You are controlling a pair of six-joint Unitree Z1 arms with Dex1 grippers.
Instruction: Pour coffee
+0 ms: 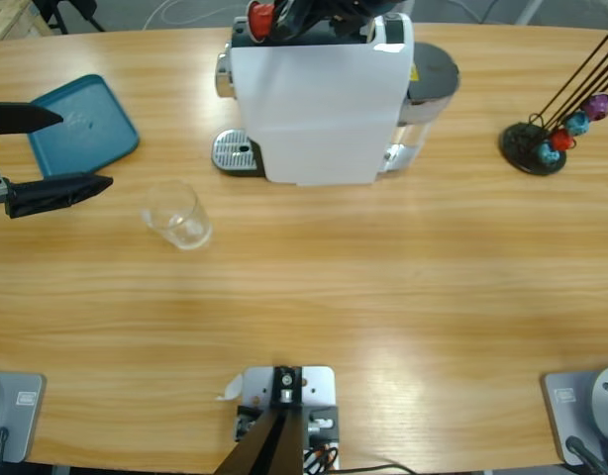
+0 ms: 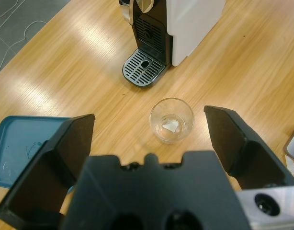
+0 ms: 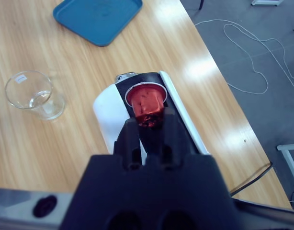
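Observation:
A white coffee machine (image 1: 319, 99) stands at the table's far middle, its metal drip grate (image 1: 237, 153) on its left. An empty clear glass (image 1: 175, 215) stands on the table in front of the grate, apart from it. No coffee shows anywhere. My left gripper (image 1: 86, 148) is open at the left edge, well higher than the glass (image 2: 171, 120), which lies ahead between its spread jaws. Over the black top slot of the machine (image 3: 106, 120), my right gripper (image 3: 147, 120) is shut on a red capsule (image 3: 146, 103).
A blue tray (image 1: 81, 124) lies at the far left beside my left gripper. At the far right, a black wire stand (image 1: 542, 143) holds a few coloured capsules. Bare wood stretches across the table's near half.

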